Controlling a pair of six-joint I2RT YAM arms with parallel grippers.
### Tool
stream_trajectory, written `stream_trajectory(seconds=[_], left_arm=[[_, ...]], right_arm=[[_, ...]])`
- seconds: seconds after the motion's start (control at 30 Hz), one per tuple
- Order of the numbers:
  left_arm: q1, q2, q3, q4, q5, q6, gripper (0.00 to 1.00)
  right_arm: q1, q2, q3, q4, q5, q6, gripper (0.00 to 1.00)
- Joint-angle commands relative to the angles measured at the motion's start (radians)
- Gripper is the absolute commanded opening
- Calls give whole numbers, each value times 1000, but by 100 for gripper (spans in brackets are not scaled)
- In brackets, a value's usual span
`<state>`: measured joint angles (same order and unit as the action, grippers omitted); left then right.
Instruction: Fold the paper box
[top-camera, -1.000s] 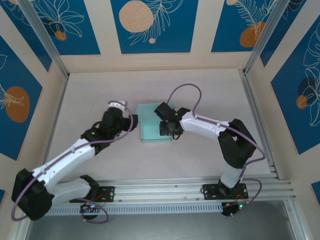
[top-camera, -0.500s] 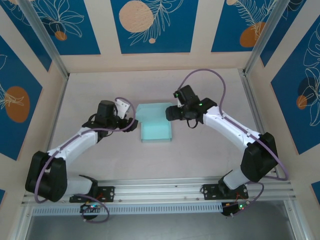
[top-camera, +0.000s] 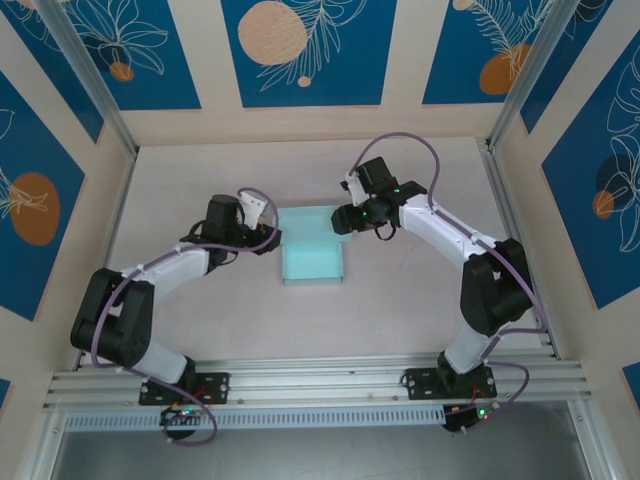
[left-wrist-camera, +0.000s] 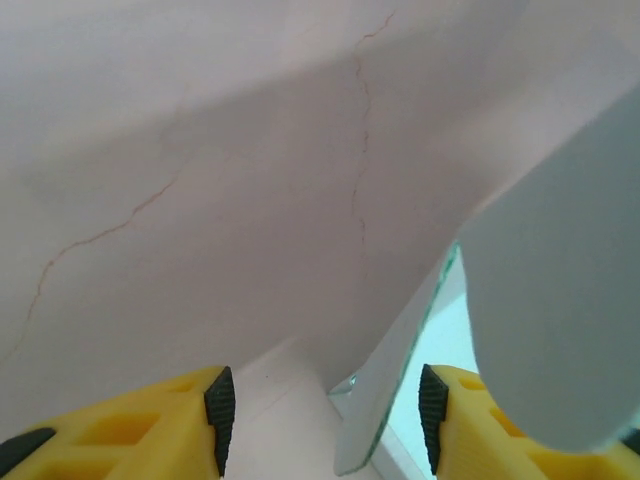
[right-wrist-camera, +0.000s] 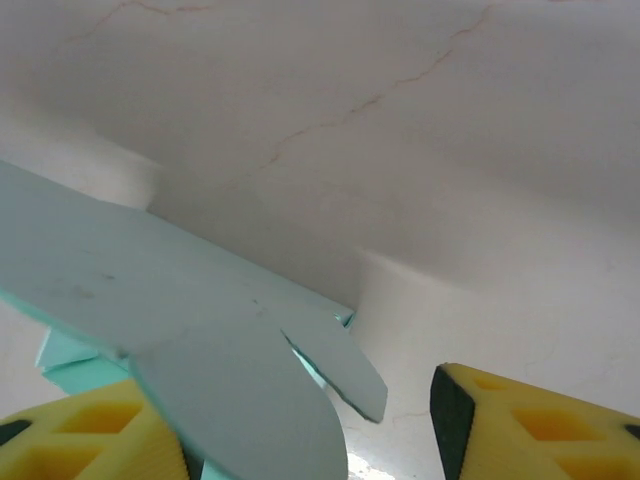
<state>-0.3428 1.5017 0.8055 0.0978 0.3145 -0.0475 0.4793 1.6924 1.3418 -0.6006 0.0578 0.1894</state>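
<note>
– Two pincers, both wide open. On the left wrist cam, the left pincer (left-wrist-camera: 325, 425) has its yellow fingers (left-wrist-camera: 140, 430) spread far apart and clamped on nothing. One raised flap of the paper box (left-wrist-camera: 560, 300) stands up in the gap, close in by the finger on the right of that view. I can't tell if card and pad actually touch.

– ok, and the other arm?

– Same deal. The right pincer (right-wrist-camera: 310, 430) has its jaws way apart and nothing gripped. A pale blue flap crosses over the finger on the left of that view and pokes a rounded tab out into the gap. The other finger (right-wrist-camera: 530, 420) is well clear of the card.

– where's the box overall?

– On the top cam it sits around the middle of the bench (top-camera: 200, 170), a squarish light-blue box, partly folded up. The far part looks a shade paler than the near part. Both pincers flank its far half, left one at the left edge, right one at the far right corner. The arms bend in from either side.

– anything else around?

– Just the pinkish bench top with thin crack lines, blue leaf-print wall panels (top-camera: 300, 50) round the back and sides, and a metal rail (top-camera: 320, 375) along the near edge by the arm bases.
</note>
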Motion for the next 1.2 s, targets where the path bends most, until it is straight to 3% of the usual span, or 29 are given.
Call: stream_trajectory(seconds=[0.0,0.13,0.33,0.6,0.8,1.0,1.17], left_arm=[[-5,26,45,44,19,-30,52],[-25,54,66,32,-8,-44,48],[-53,62,86,-1,-87,-93,32],[-105,34,112,-62,-237,-144,17],[-136,40,98,-42,-277,-198,8],[-172,24,68,38,-296,-273,2],[-229,10,50,102,-387,-312,1]], right_arm=[[-1,31,49,4,-51,-18,56],[15,63,71,-2,-43,-12,49],[57,83,89,-26,50,-8,36],[104,87,103,-82,221,22,34],[117,87,93,-86,283,68,22],[139,88,88,-33,265,112,14],[192,87,80,31,282,140,6]])
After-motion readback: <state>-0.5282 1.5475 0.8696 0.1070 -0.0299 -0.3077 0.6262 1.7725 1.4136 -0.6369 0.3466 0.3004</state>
